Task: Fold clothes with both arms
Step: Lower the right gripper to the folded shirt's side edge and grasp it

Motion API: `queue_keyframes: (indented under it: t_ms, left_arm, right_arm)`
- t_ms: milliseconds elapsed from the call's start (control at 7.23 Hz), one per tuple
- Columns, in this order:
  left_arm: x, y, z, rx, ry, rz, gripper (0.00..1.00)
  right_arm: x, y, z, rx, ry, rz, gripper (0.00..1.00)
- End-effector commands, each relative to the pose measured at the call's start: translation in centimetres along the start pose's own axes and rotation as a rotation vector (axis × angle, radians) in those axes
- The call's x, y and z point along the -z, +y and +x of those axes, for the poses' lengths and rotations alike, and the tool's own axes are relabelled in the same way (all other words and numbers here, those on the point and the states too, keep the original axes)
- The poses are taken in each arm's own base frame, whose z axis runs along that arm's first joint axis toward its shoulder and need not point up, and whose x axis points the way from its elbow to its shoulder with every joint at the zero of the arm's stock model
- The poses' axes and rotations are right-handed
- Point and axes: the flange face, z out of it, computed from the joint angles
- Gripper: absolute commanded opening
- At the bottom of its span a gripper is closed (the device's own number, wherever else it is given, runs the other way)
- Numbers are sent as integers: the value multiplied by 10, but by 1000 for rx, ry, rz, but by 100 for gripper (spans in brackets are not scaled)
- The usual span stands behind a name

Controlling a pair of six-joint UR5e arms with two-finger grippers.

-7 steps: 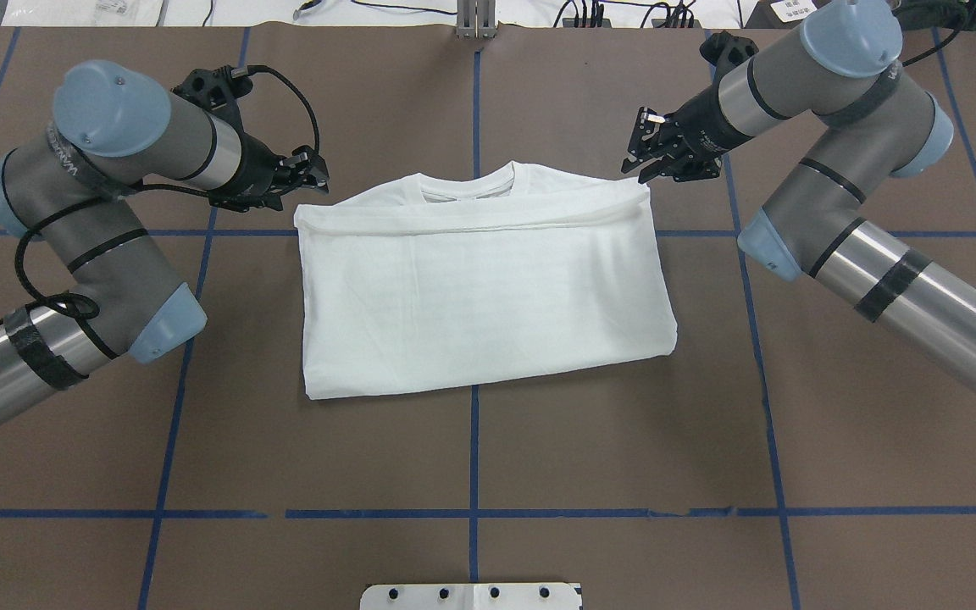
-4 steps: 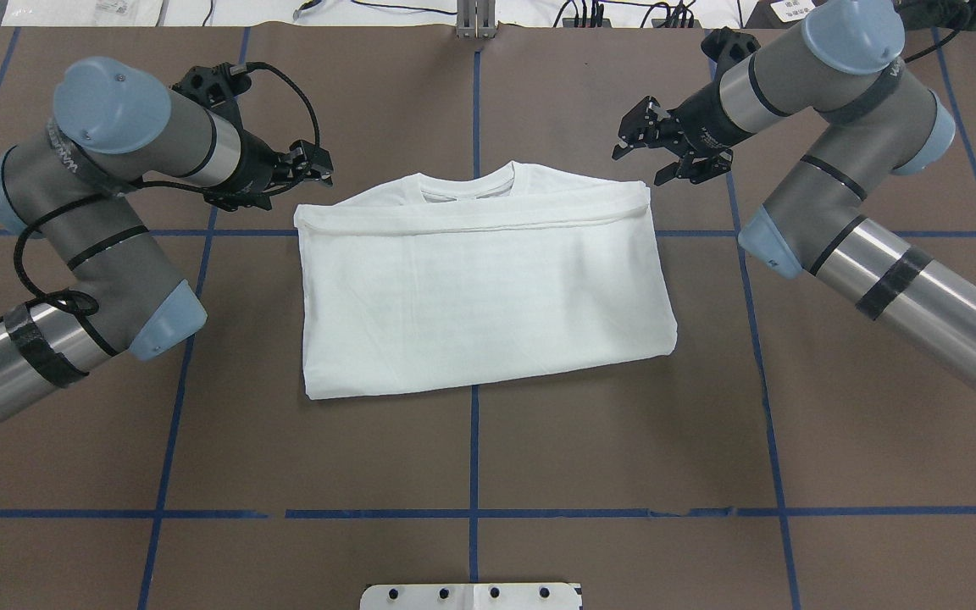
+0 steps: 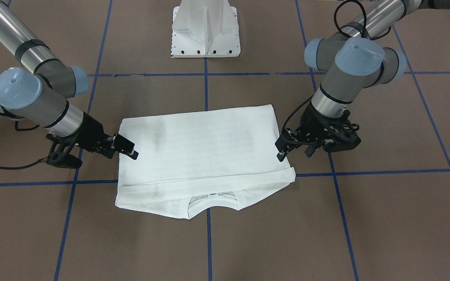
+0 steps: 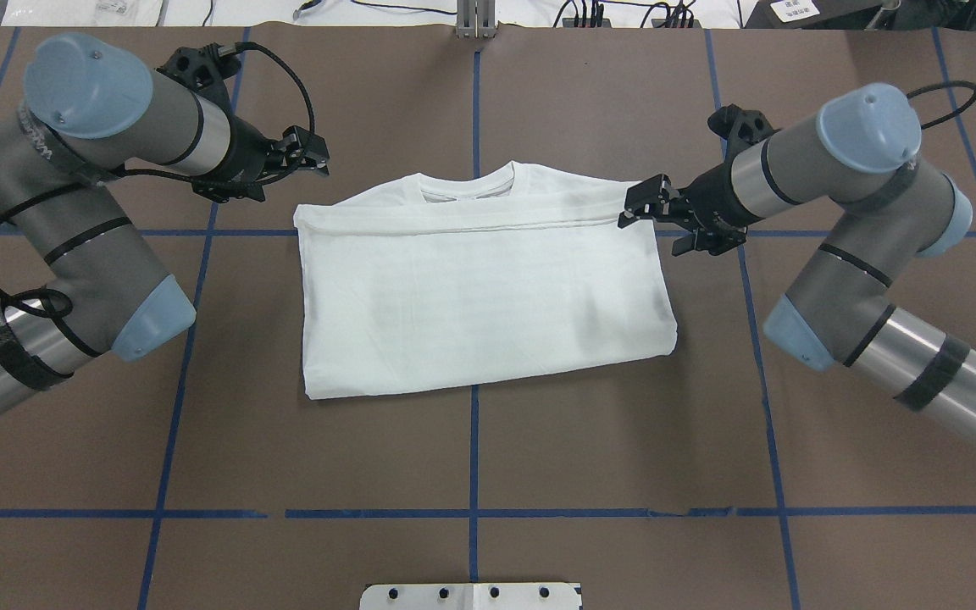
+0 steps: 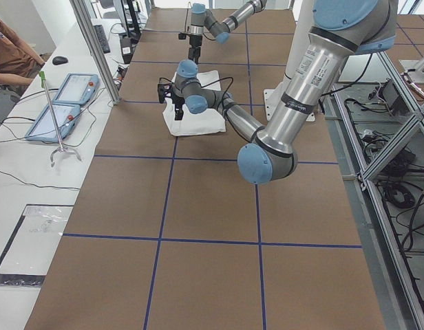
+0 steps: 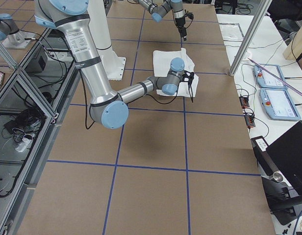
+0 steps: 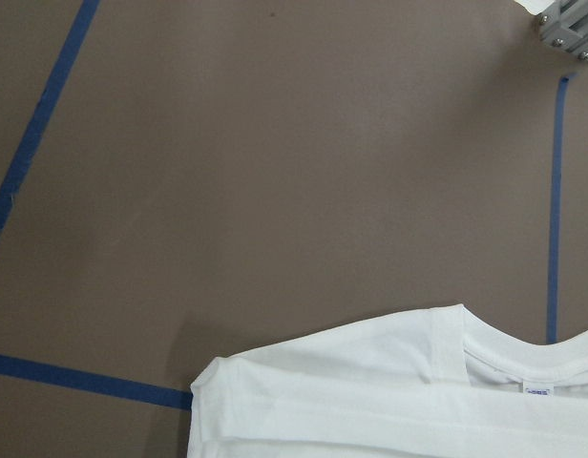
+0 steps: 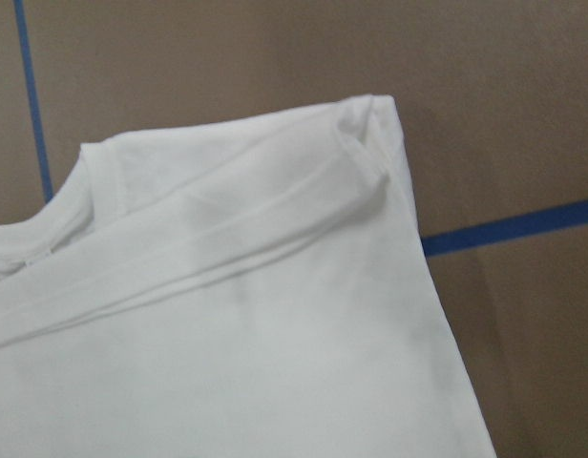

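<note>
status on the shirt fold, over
Both grippers open and empty: left gripper beside one collar-side corner, right gripper at the other. Shirt folded flat, collar showing. Nothing in the way.

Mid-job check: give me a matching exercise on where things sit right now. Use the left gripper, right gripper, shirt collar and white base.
Things:
1. left gripper
2. right gripper
3. collar
4. white base

Places:
A. at the table edge nearest the robot, on the centre line
B. at a far corner of the shirt, by the folded hem
C. over bare table, just off the shirt's other far corner
D. peeking out past the folded layer, on the shirt's far side

Pairs: 1-C; 2-B; 3-D; 4-A
</note>
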Motion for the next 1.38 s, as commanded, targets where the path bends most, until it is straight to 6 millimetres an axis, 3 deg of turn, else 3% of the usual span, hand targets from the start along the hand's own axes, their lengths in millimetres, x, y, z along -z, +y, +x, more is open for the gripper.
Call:
queue_keyframes:
  t_ms: [0,138,276,829,1244]
  left_arm:
    - [2,2,-2,1,-4,-1,100]
    - [2,2,-2,-1,-4,-1,100]
    - [1,2,-3,0,-5,-1,100]
    - [-6,1,-14,-2,-19,-2,100]
    - [-7,1,-16,-2,-21,-3,100]
  right_arm:
    - [8,48,50,4,43,-3,100]
    - [10,55,68,-5,64,-12,100]
    - [3,62,65,4,67,-18,100]
    - [-32,88,22,15,130,-25,100]
    - [-39,96,22,24,141,-20,98]
